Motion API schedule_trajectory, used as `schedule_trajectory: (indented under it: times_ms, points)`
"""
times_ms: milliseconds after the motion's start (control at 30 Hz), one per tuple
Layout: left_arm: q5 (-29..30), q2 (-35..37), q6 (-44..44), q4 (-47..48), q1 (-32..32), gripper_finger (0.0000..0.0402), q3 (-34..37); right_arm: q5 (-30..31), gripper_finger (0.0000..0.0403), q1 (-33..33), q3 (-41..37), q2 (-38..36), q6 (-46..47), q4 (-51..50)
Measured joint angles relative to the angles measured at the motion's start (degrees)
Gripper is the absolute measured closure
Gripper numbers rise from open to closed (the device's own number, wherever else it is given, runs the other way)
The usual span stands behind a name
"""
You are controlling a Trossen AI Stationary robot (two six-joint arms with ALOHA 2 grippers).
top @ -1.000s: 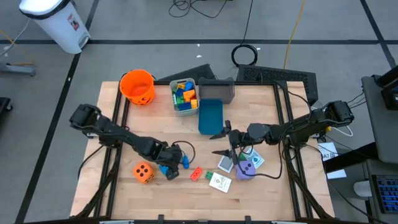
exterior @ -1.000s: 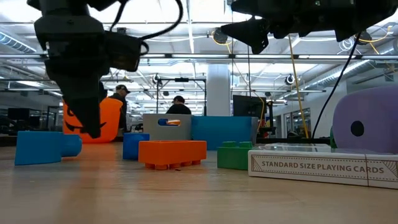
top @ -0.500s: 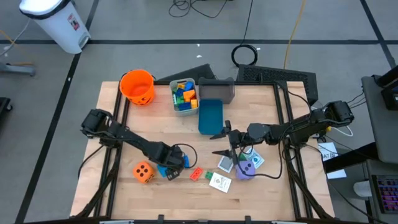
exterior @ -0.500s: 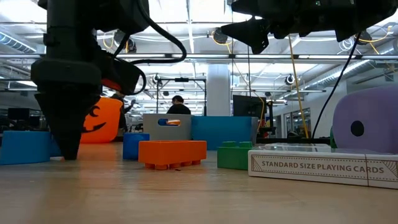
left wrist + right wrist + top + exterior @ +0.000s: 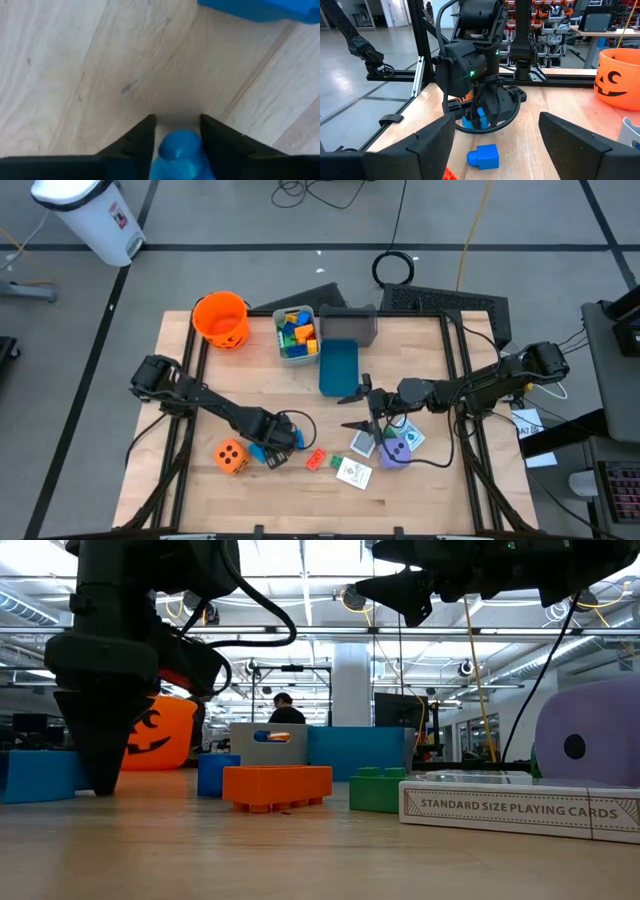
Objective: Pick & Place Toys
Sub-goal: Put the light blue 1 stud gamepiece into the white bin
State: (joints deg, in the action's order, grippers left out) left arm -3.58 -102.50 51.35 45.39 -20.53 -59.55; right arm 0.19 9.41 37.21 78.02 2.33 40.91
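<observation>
On the wooden table [image 5: 420,480], left claw [image 5: 176,131] straddles a round-studded blue block [image 5: 179,150].

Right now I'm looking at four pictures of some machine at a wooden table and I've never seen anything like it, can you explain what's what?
It is a robot with two dark arms, each ending in a two-finger gripper. One camera looks down from above, one sits at table height, and one rides on each wrist. The left gripper is down at the table with its fingers around a blue block. The right gripper waits open above the purple die and picture cards. Also on the table: an orange dotted die, a red block, a green block, a pumpkin bucket and bins.
</observation>
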Motion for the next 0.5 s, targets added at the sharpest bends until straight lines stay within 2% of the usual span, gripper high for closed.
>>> schedule_trajectory:
  times_ms: [167,267,367,500]
  points:
    - [-0.4,0.0,0.0,-0.2,0.2,0.0307,0.0,0.0,0.0122,0.0,0.0,0.0,0.0,0.0]
    - [-0.4,0.0,0.2,-0.2,0.0,0.0328,0.0,0.0,0.0122,0.0,0.0,0.0,0.0,0.0]
    - [-0.7,0.0,-0.4,-0.3,0.0,0.0322,0.1,0.0,0.0122,0.0,0.0,0.0,0.0,0.0]
    - [-2.2,0.2,0.3,-0.3,1.3,0.0275,0.1,0.0,0.0122,0.0,0.0,0.0,0.0,0.0]
